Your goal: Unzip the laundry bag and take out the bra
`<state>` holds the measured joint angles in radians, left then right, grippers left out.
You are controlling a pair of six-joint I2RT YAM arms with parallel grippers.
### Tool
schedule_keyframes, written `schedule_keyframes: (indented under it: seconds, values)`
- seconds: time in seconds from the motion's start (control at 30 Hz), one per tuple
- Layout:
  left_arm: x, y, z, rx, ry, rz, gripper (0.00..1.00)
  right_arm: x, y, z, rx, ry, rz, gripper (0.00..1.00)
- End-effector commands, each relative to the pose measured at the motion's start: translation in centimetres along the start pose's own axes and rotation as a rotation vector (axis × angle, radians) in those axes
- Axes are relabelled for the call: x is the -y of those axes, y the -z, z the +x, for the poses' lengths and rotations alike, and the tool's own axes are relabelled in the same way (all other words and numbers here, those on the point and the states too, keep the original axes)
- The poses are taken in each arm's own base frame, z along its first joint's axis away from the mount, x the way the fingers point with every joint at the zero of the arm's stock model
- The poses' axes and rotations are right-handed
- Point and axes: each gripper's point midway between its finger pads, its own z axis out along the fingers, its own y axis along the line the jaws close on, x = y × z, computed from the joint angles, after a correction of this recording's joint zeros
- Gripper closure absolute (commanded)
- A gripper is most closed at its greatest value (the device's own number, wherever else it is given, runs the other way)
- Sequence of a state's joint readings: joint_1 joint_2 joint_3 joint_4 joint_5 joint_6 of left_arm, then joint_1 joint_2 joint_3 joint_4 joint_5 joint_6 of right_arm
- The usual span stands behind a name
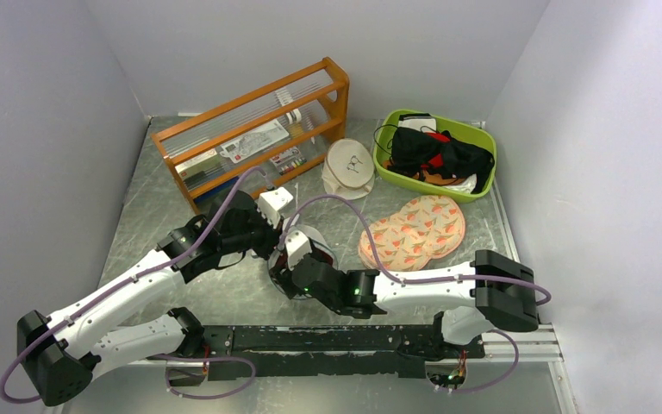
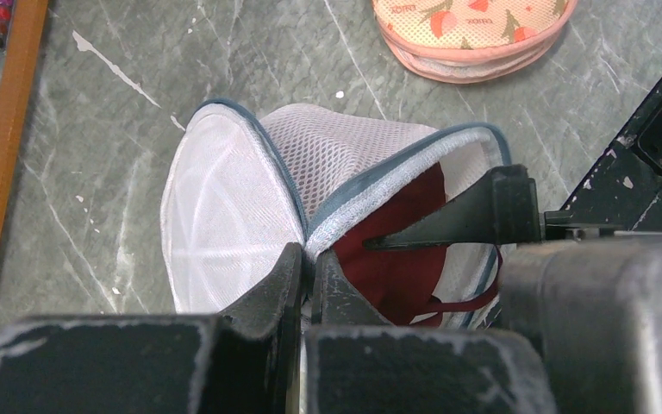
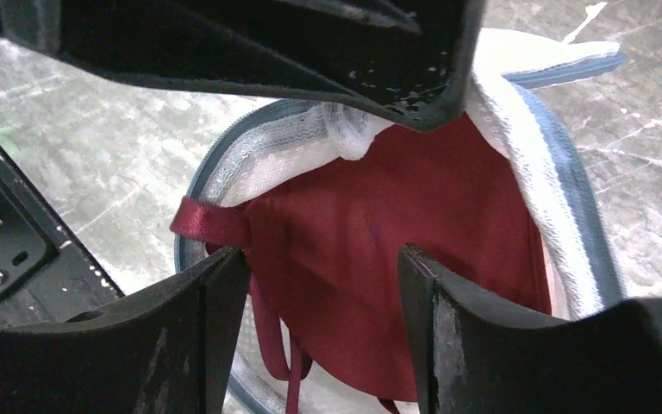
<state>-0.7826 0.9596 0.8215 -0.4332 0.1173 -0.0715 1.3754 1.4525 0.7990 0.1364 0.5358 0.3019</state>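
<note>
The laundry bag (image 2: 224, 216), round white mesh with a blue-grey rim, lies unzipped in the middle of the table (image 1: 315, 235). My left gripper (image 2: 309, 259) is shut on the bag's rim edge and holds the flap up. The maroon bra (image 3: 379, 224) lies inside the open bag, with a strap trailing over the rim. My right gripper (image 3: 323, 259) is open and reaches into the opening, one finger on each side of the bra cup. In the left wrist view one of the right gripper's fingers (image 2: 448, 226) lies over the bra (image 2: 396, 267).
A two-lobed peach pad (image 1: 414, 231) lies to the right of the bag. A green basket (image 1: 484, 145) with dark clothing stands at the back right, a cream round pouch (image 1: 350, 166) beside it. An orange wooden rack (image 1: 250, 129) stands at the back left. Grey walls close in on three sides.
</note>
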Motion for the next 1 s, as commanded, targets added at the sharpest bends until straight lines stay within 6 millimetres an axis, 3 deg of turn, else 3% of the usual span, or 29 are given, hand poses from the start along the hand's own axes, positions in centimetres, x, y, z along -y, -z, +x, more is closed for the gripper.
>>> schedule_keyframes:
  seconds: [0.0, 0.07, 0.13, 0.23, 0.3, 0.6, 0.83, 0.97]
  values:
    - [0.7, -0.1, -1.5, 0.056, -0.011, 0.031, 0.93, -1.0, -0.8, -0.6, 0.02, -0.002, -0.043, 0.3]
    - [0.6, 0.0, -1.6, 0.059, -0.011, 0.03, 0.93, -1.3, -1.1, -0.4, 0.015, 0.007, -0.046, 0.26]
    - [0.7, 0.0, -1.6, 0.06, -0.012, 0.031, 0.93, -1.1, -1.4, -0.4, 0.014, 0.001, -0.026, 0.29]
    - [0.6, 0.0, -1.6, 0.06, -0.01, 0.027, 0.93, -0.6, -1.6, -1.0, 0.026, -0.009, 0.013, 0.54]
    - [0.6, 0.0, -1.6, 0.058, -0.011, 0.029, 0.93, -0.3, -1.4, -1.6, 0.04, -0.023, 0.035, 0.65]
    - [0.5, -0.2, -1.3, 0.045, -0.013, 0.024, 0.93, 0.9, 2.2, -3.9, 0.12, -0.122, -0.015, 0.94]
    - [0.5, -0.3, -1.2, 0.038, -0.011, 0.025, 0.93, 2.8, 3.1, -3.8, 0.129, -0.222, -0.051, 1.0]
    - [0.1, -0.5, -0.9, 0.024, 0.004, 0.002, 0.93, 3.1, 4.0, -5.2, 0.16, -0.278, -0.123, 1.0]
